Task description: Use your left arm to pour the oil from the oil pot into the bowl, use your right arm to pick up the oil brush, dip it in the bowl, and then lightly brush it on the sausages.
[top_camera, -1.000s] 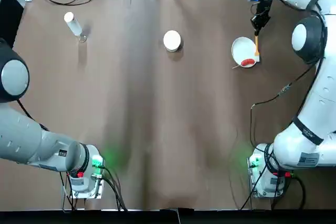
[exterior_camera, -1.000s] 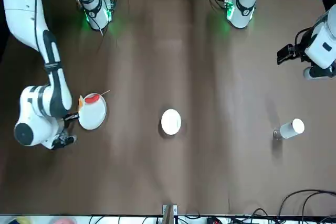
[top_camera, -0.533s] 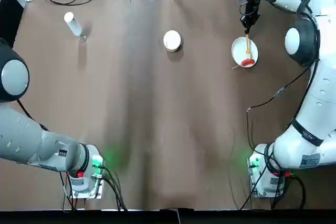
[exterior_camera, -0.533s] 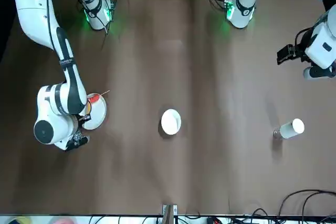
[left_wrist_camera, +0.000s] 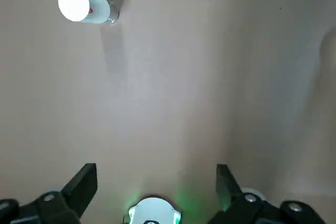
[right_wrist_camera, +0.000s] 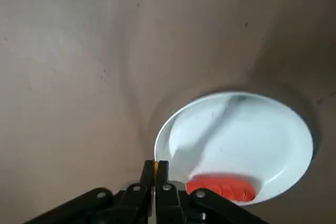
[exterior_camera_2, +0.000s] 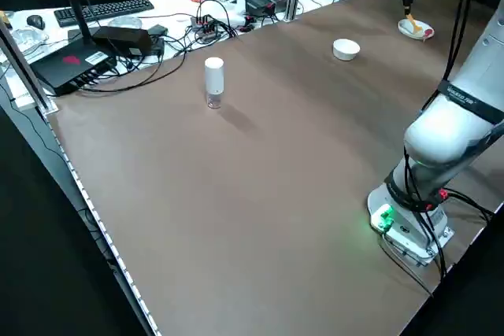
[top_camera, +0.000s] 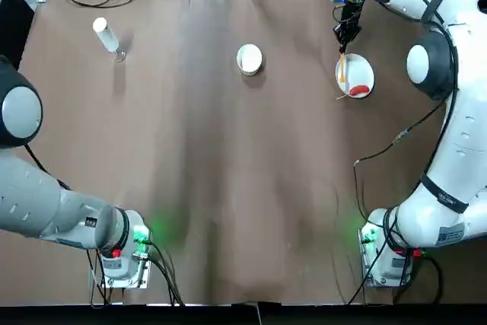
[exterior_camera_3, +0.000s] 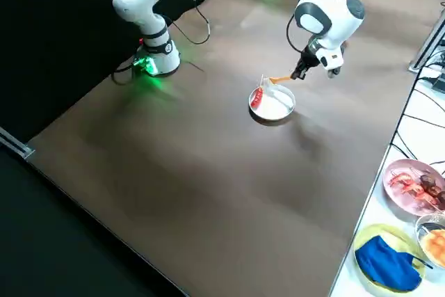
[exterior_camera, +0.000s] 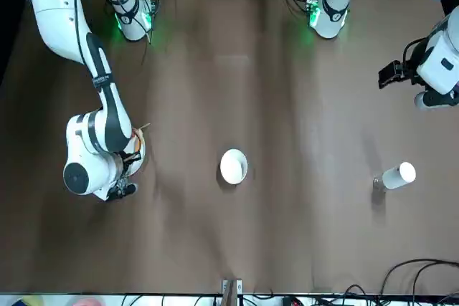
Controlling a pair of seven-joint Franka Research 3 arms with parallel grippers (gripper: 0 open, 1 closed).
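- I read the right gripper (top_camera: 344, 38) as pinched tight on the oil brush (top_camera: 343, 68), held over the far-left edge of the white plate (top_camera: 362, 71) (top view).
- One sausage (exterior_camera_3: 257, 96) lies on the plate's near rim; the brush's orange handle angles down toward the plate.
- Bowl (top_camera: 249, 58) sits mid-table, well apart from the plate.
- Oil pot (top_camera: 105, 33) stands untouched, far left.
- Left gripper (left_wrist_camera: 152, 182) is raised, fingers spread wide, holding nothing.

Right gripper (top_camera: 344, 33) extended over the white plate's edge, fingers pinched closed. Left gripper (exterior_camera: 393, 73) parked aside, fingers spread.
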